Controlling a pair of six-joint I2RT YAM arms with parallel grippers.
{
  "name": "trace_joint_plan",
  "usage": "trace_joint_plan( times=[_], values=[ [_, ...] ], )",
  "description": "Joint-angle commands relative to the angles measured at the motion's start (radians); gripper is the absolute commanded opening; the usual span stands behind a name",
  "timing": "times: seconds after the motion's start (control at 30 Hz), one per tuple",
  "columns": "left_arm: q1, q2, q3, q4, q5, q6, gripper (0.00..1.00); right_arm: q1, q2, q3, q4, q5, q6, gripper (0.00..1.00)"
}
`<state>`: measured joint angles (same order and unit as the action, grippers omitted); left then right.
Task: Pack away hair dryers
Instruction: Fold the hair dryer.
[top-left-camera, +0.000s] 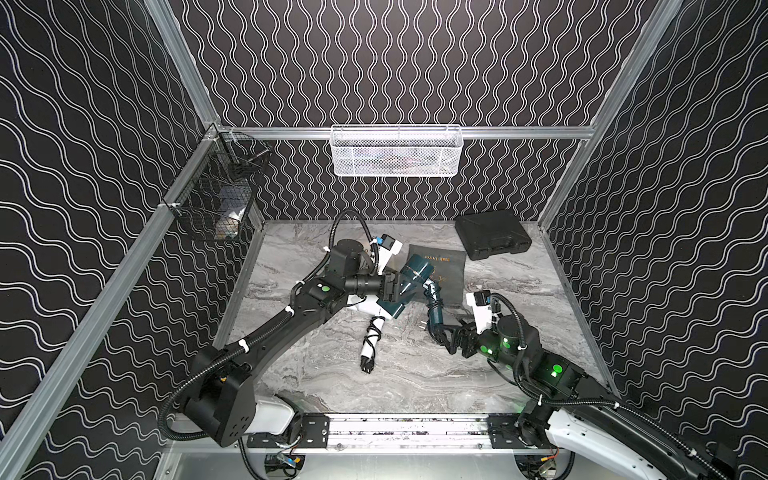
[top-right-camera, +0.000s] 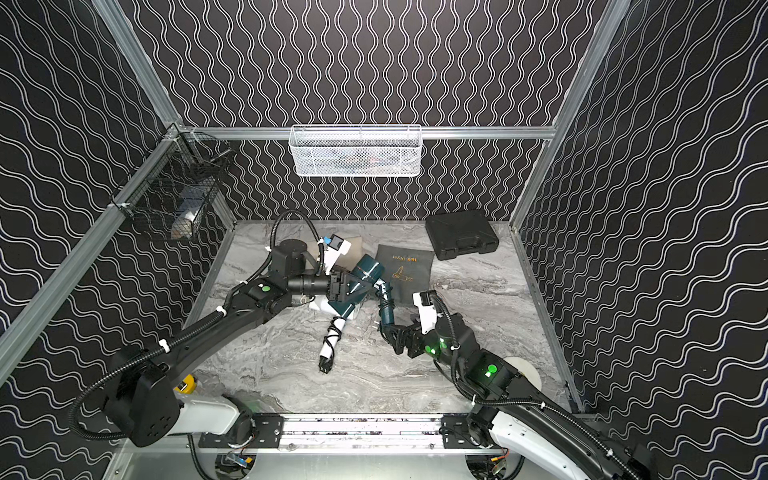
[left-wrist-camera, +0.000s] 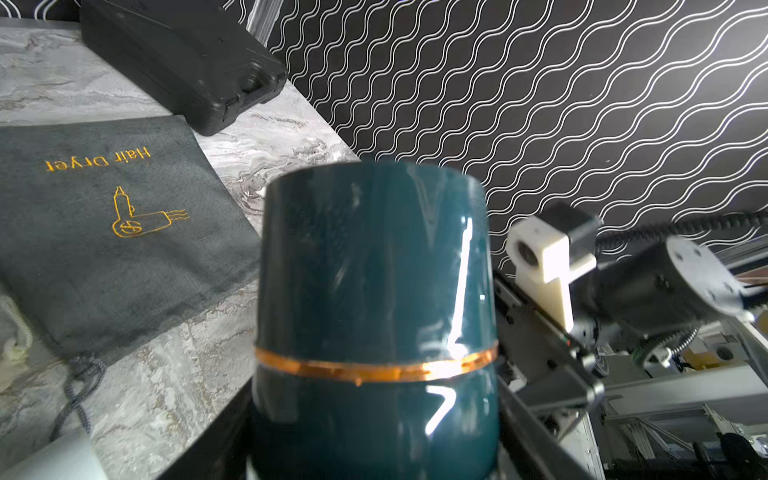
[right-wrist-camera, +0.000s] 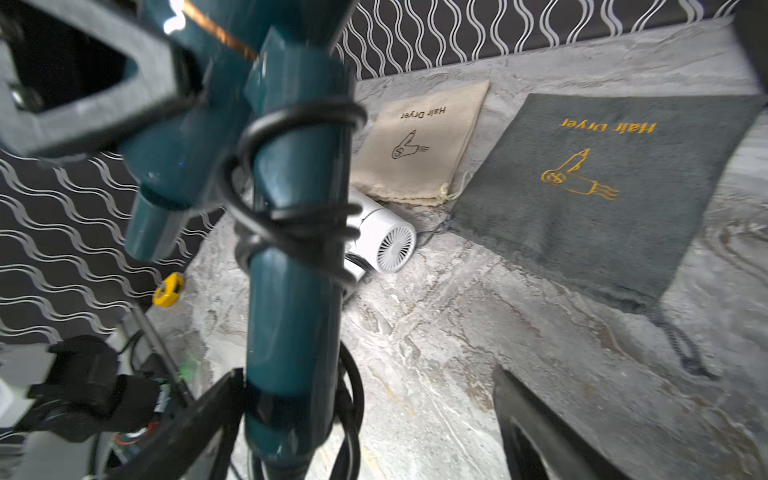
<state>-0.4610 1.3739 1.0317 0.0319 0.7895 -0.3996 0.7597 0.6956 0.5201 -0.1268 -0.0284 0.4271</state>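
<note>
In both top views my left gripper (top-left-camera: 394, 286) clamps the teal hair dryer (top-left-camera: 417, 268) near the table's middle, over the white hair dryer (top-left-camera: 371, 337). Left wrist: the teal barrel fills the jaws. Right wrist: my right gripper (right-wrist-camera: 368, 374) stands released, with the teal handle touching one finger.

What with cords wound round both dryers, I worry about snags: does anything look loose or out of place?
The teal dryer is held tilted by its barrel in the left gripper, over the white dryer. The teal dryer's plug sticks out free of the wound cord, beside the open right gripper; that could catch.
</note>
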Motion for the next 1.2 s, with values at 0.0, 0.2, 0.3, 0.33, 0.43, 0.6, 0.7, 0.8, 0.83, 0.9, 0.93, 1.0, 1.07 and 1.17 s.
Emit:
trace_joint_plan(
  times=[0.0,0.2,0.3,0.33,0.43,0.6,0.7,0.8,0.83,0.9,0.93,1.0,1.07,1.17],
  values=[
    [0.001,-0.027,-0.010,0.036,0.087,0.051,0.00,-0.074,0.015,0.004,0.074,-0.188,0.043,0.88],
    [0.001,-0.039,0.010,0.008,0.079,0.085,0.00,-0.146,0.084,0.007,0.132,-0.416,0.064,0.78],
    [0.001,-0.029,0.020,0.016,0.088,0.083,0.00,-0.146,0.129,0.015,0.155,-0.492,0.064,0.76],
    [0.001,-0.028,0.020,0.022,0.092,0.079,0.00,-0.145,0.140,0.018,0.159,-0.505,0.064,0.75],
    [0.001,-0.028,0.013,0.043,0.104,0.067,0.00,-0.145,0.161,0.020,0.185,-0.521,0.065,0.67],
    [0.001,-0.038,-0.002,0.065,0.120,0.059,0.00,-0.146,0.179,0.017,0.226,-0.531,0.083,0.47],
    [0.001,-0.035,0.005,0.036,0.131,0.080,0.00,-0.146,0.183,0.014,0.245,-0.538,0.098,0.46],
    [0.001,-0.036,-0.004,0.052,0.141,0.073,0.00,-0.145,0.187,0.014,0.264,-0.552,0.112,0.43],
    [-0.001,-0.039,-0.014,0.068,0.138,0.062,0.00,-0.146,0.191,0.016,0.274,-0.561,0.120,0.41],
    [-0.001,-0.044,-0.041,0.125,0.131,0.023,0.00,-0.145,0.205,0.018,0.311,-0.580,0.153,0.33],
    [-0.002,-0.049,-0.064,0.172,0.127,-0.012,0.00,-0.143,0.215,0.016,0.344,-0.589,0.187,0.27],
    [-0.007,-0.058,-0.115,0.277,0.114,-0.091,0.00,-0.142,0.234,0.013,0.413,-0.606,0.250,0.19],
    [-0.015,-0.076,-0.165,0.363,0.085,-0.146,0.00,-0.120,0.242,0.006,0.473,-0.590,0.294,0.16],
    [-0.029,-0.104,-0.213,0.400,0.032,-0.175,0.00,-0.087,0.227,-0.005,0.524,-0.516,0.324,0.11]
  ],
)
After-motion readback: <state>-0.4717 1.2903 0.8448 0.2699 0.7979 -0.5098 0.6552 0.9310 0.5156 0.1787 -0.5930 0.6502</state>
